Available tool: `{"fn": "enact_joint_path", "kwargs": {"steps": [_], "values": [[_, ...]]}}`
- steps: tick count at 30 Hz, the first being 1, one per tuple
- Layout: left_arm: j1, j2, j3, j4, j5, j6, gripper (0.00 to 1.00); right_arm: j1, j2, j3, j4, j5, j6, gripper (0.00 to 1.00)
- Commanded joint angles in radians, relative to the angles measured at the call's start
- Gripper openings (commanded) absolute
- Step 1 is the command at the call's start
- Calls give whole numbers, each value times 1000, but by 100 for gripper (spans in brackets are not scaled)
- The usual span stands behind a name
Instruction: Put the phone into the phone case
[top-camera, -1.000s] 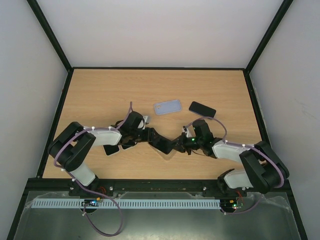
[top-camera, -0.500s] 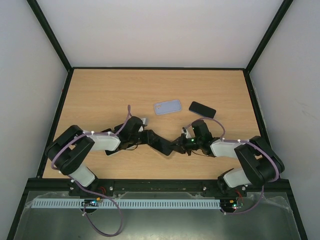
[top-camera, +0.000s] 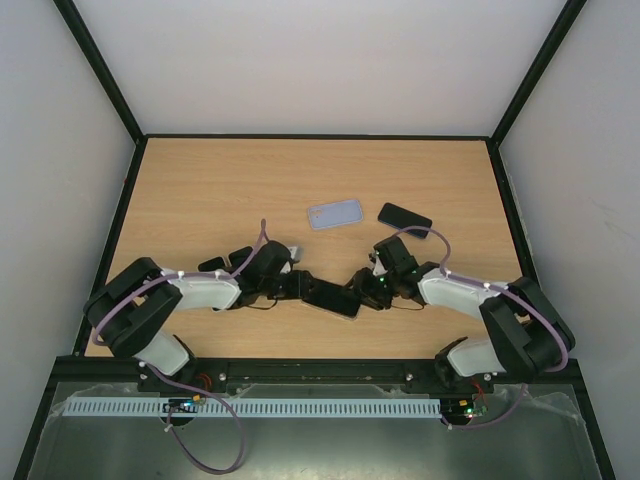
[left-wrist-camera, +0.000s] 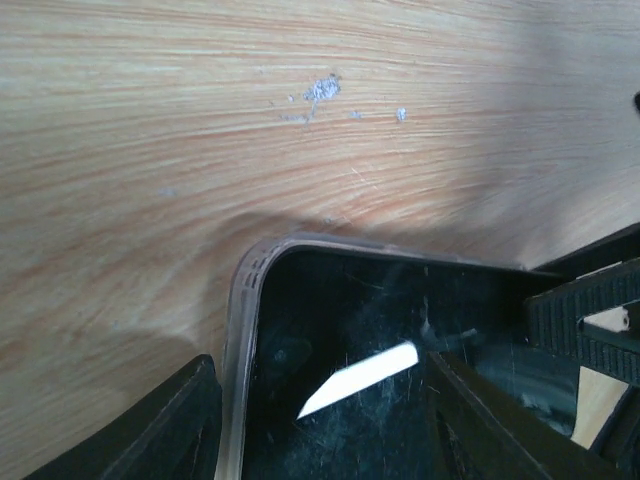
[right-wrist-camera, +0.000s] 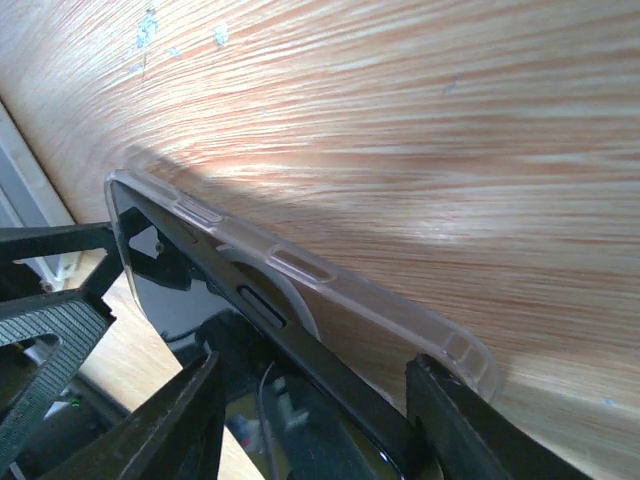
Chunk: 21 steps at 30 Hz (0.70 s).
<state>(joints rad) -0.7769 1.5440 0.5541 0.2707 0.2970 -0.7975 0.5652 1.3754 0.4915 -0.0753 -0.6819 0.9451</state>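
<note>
On the wooden table (top-camera: 200, 190), the left arm lies low along the near side and reaches right toward the middle. The left gripper (left-wrist-camera: 320, 358) has its jaws spread, one on each side of the near end of the phone (top-camera: 335, 298). In the left wrist view one finger (left-wrist-camera: 180, 420) sits just beside the rounded corner of the clear phone case (left-wrist-camera: 240, 330), while the other crosses over the dark glass. I cannot tell whether they are pinching or only standing around it.

The phone is black and lies close to the table's near edge, between the two grippers, slanting a little from left to right. The case wraps its corner at the left end. In the right wrist view the clear rim along one long side, with its button bumps, stands slightly off the phone's black edge.

Farther back, well apart from the grippers, lies a pale blue slab (top-camera: 335, 213) shaped like a phone.

The right gripper (right-wrist-camera: 312, 365) comes in from the right at the phone's other end, its jaws apart with the phone between them.

Behind it and just right of the blue slab lies a flat black slab (top-camera: 404, 218).
</note>
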Motion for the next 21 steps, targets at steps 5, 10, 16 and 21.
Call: {"fn": "enact_joint_path", "kwargs": {"steps": [5,10,16,21], "values": [[-10,-42,-19,-46,19,1,57,92,-45,138,-303,235,-97,60],[-9,-47,-28,-52,12,1,57,134,-65,196,-405,319,-117,65],[-11,-71,-37,-71,-8,8,57,139,-116,217,-503,384,-126,67],[-12,-64,-33,-81,-9,17,57,156,-139,155,-477,351,-98,60]]}}
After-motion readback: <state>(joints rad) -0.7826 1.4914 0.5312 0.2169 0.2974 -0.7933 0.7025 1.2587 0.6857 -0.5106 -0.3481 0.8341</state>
